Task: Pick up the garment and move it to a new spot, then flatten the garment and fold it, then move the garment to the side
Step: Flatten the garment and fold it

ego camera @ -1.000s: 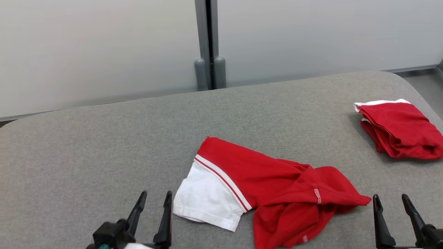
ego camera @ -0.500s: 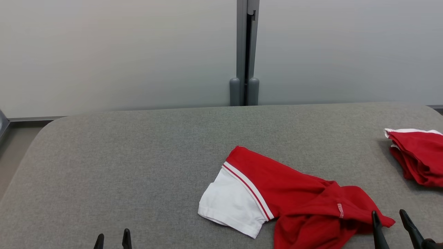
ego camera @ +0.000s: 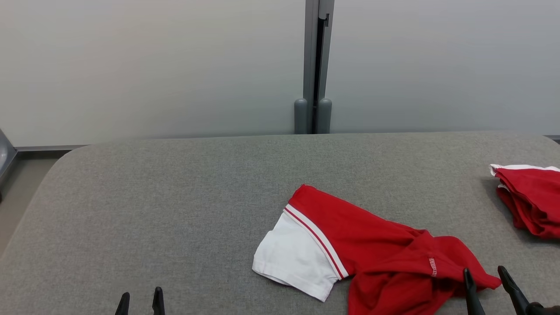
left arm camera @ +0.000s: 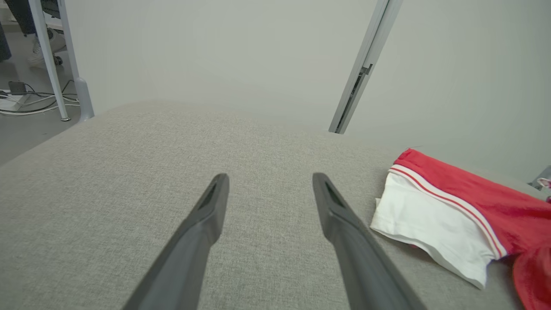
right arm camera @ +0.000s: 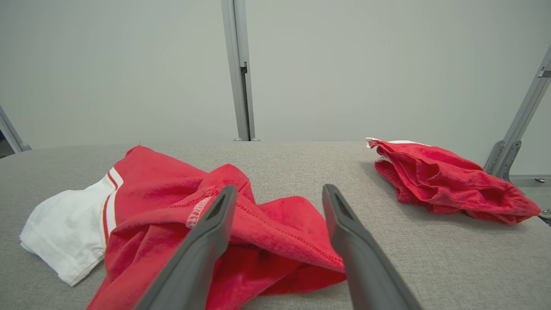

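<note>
While the red-and-white garment (ego camera: 372, 249) is lying crumpled at the near right of the table (ego camera: 175, 197), nothing is looking done: left gripper (ego camera: 141, 293) and right gripper (ego camera: 484, 271) are hanging open, empty. Pickup, flattening, folding, moving aside are all waiting.

In the head view the bottom edge cuts the garment (ego camera: 385, 267) at lower right, and the right tool (ego camera: 484, 275) covers part of its right tip. Both tools are cut there too: the left tool (ego camera: 141, 302) shows two fingertips, the right little more. The right edge cuts the red pile (ego camera: 529, 201). The label (ego camera: 432, 267) on the garment is too small to read. In the left wrist view a small thing (left arm camera: 543, 183) at the right edge is too small to tell, and that edge cuts the garment.
</note>
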Controlling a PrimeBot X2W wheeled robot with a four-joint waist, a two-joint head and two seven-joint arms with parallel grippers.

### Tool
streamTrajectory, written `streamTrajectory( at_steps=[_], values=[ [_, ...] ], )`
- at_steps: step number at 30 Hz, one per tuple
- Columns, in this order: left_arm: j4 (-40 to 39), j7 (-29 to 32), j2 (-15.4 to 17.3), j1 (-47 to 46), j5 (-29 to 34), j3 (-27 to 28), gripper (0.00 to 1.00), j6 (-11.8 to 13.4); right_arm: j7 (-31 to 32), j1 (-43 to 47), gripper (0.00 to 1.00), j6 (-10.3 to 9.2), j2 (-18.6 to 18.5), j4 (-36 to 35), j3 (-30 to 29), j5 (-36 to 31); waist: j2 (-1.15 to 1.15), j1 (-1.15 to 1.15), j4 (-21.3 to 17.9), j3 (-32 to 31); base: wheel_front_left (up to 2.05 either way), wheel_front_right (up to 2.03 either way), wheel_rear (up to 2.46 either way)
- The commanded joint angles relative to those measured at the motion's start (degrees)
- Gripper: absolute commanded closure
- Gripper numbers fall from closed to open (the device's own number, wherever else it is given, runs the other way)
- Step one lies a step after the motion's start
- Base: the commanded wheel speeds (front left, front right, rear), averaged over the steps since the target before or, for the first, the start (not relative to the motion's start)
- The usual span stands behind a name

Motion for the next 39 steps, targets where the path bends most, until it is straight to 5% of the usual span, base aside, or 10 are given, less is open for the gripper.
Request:
streamTrajectory(
  at_steps=[1,10,16,27,30,34,39],
  values=[
    [0.0,-0.3,0.1,-1.3,0.5,-0.2,0.0,-0.6,-0.3,-0.4,0.0,-0.01,-0.3,0.1,-0.1,-0.3,0.0,0.0,-0.4,0.2,0.0,0.0,0.0],
    [3.5,2.2,0.1,-11.5,-0.3,-8.6,0.0,-3.1,-0.3,-2.8,0.0,-0.01,-0.3,-0.5,1.2,-1.1,0.0,0.0,-2.8,3.1,0.0,0.0,0.0],
    [11.6,15.1,0.1,-22.9,-4.3,-14.9,0.0,-3.9,-0.3,-6.3,0.0,-0.01,-0.5,-0.8,3.4,-1.6,0.0,0.0,-6.7,7.5,0.0,0.0,0.0],
    [29.8,24.1,0.9,-30.3,-9.8,-14.4,0.0,-3.0,-0.3,-9.3,0.0,-0.01,-0.3,0.1,4.1,-0.8,0.0,0.0,-13.2,12.0,0.0,0.0,0.0],
    [30.9,24.3,0.4,-29.9,-12.4,-14.7,1.0,-4.6,-0.3,-8.8,0.0,-0.01,-0.3,0.2,3.8,-0.7,0.0,0.0,-13.5,11.5,0.0,0.0,0.0],
    [25.3,22.3,0.4,-29.3,-19.2,-13.2,1.0,-5.7,-0.3,-7.9,0.0,-0.01,-0.3,0.5,3.2,-0.7,0.0,0.0,-13.1,10.1,0.0,0.0,0.0],
    [9.0,20.6,2.0,-30.1,-23.8,-11.0,1.0,-5.8,-0.3,-6.7,0.0,-0.01,-0.3,0.1,2.5,-1.1,0.0,0.0,-10.6,8.1,0.0,0.0,0.0]
  ],
)
